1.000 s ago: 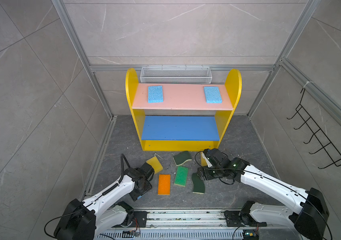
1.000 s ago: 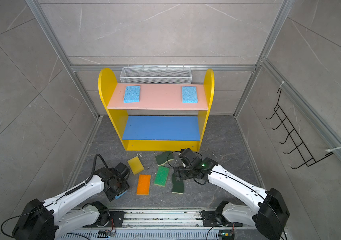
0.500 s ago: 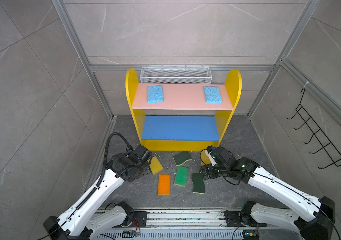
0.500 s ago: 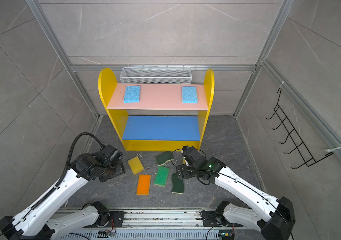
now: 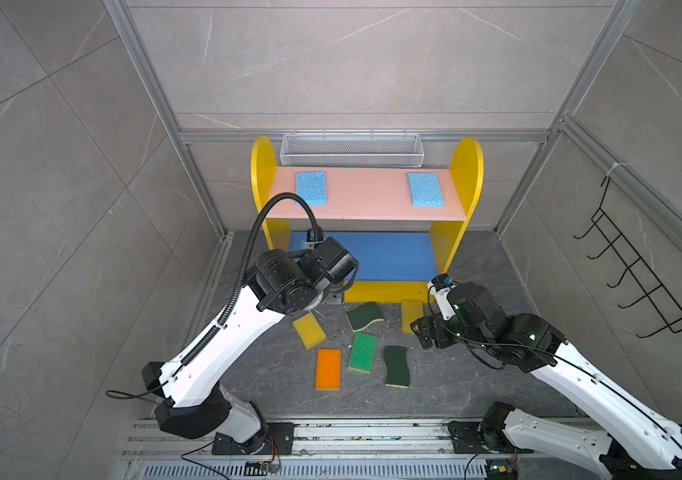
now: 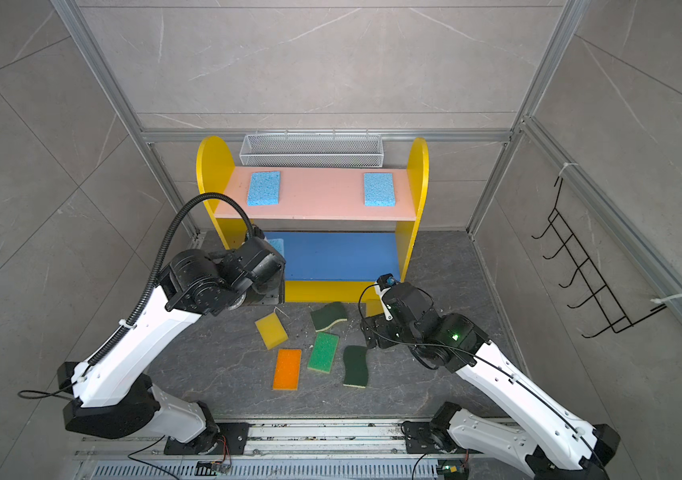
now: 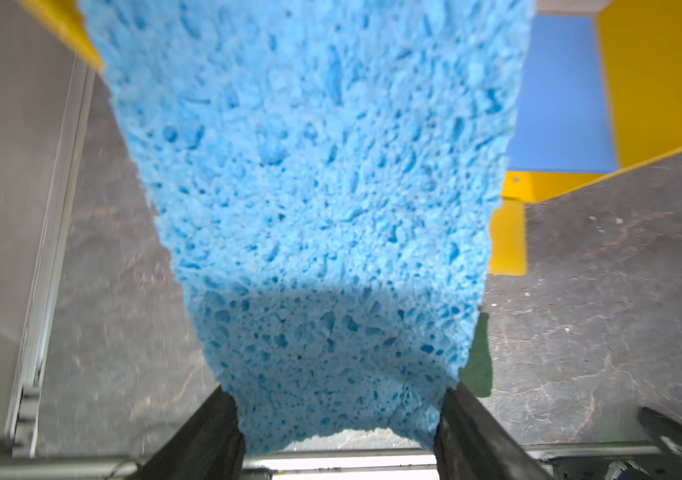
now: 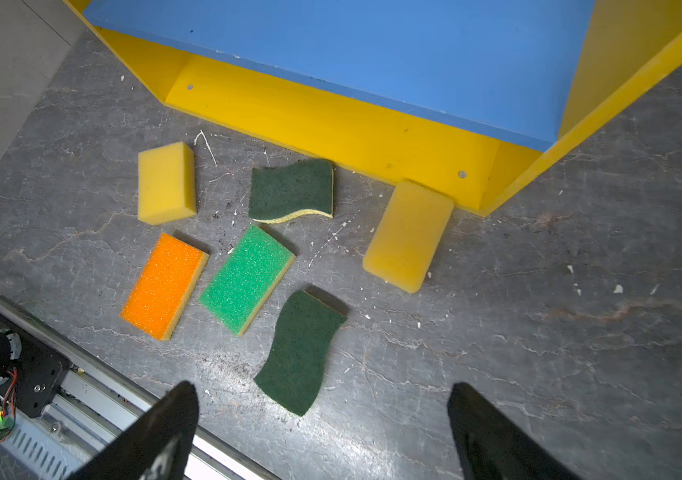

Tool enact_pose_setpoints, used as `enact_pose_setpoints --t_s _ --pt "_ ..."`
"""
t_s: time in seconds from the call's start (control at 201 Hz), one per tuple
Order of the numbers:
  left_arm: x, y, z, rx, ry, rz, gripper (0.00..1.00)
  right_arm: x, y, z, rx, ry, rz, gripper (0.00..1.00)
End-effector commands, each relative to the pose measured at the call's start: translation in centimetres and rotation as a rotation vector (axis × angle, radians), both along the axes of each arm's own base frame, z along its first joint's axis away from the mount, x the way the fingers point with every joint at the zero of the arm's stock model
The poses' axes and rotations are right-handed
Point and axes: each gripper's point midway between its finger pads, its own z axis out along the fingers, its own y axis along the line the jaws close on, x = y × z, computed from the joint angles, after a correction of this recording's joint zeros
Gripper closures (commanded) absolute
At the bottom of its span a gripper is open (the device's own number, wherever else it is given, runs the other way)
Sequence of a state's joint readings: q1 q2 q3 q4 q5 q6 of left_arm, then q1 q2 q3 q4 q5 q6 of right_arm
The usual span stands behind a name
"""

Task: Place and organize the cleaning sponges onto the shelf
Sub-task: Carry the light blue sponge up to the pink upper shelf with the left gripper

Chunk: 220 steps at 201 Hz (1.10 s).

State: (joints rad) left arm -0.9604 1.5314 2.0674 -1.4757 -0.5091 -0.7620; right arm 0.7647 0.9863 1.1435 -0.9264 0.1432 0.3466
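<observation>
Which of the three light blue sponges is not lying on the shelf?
The held sponge, gripped in the left tool. The left-end sponge and right-end sponge lie flat on the pink board.

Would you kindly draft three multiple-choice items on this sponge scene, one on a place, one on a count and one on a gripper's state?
1. Where do the two free light blue sponges lie? A. pink upper board B. blue middle board C. white wire basket
2. How many sponges lie on the floor? A. four B. six C. eight
3. The left gripper is: A. open and empty B. shut on a light blue sponge C. shut on the orange sponge
Key: 1 A, both lie flat on that board. 2 B, two yellow, one orange, one bright green, two dark green. 3 B, its fingers pinch blue foam.
</observation>
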Motion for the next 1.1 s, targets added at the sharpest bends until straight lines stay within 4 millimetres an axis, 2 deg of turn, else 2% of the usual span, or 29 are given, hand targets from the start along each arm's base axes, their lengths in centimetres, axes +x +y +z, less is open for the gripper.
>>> enact_pose_setpoints --t_s 0.0,0.095,0.179,0.358,0.458,0.543,0.707,0.926,1.09 --pt "1.6 -1.5 3.4 0.020 -0.132 -0.090 0.33 -0.6 -0.9 0.4 -0.034 -0.006 0.000 0.04" --pt "2.7 -4.2 5.6 -0.033 -0.195 -0.178 0.34 -0.8 -1.1 0.7 -0.021 -0.006 -0.007 0.04" --pt "3.4 -5.7 7.6 -0.061 -0.255 -0.224 0.34 -1.2 -1.1 1.4 0.002 -0.012 0.001 0.04" --pt "5.5 -7.6 11.2 -0.073 -0.425 -0.264 0.31 -1.6 -1.6 2.3 0.023 -0.034 -0.002 0.04" --pt "6.8 -8.6 12.7 -0.084 -0.515 -0.274 0.28 -1.7 -1.7 2.1 0.020 -0.029 -0.003 0.04" --pt "8.1 -8.6 13.6 -0.097 -0.562 -0.246 0.28 -1.9 -1.9 1.9 0.017 -0.020 -0.006 0.04" --pt "12.1 -6.8 13.2 -0.164 -0.537 -0.155 0.28 -2.5 -2.0 1.7 0.032 -0.002 -0.006 0.04" --pt "15.7 -8.1 12.0 -0.236 -0.514 -0.166 0.28 -2.7 -1.9 1.1 0.035 0.017 -0.005 0.04" --pt "17.0 -9.9 11.5 -0.270 -0.509 -0.179 0.28 -2.5 -1.7 0.8 0.029 0.023 -0.004 0.04"
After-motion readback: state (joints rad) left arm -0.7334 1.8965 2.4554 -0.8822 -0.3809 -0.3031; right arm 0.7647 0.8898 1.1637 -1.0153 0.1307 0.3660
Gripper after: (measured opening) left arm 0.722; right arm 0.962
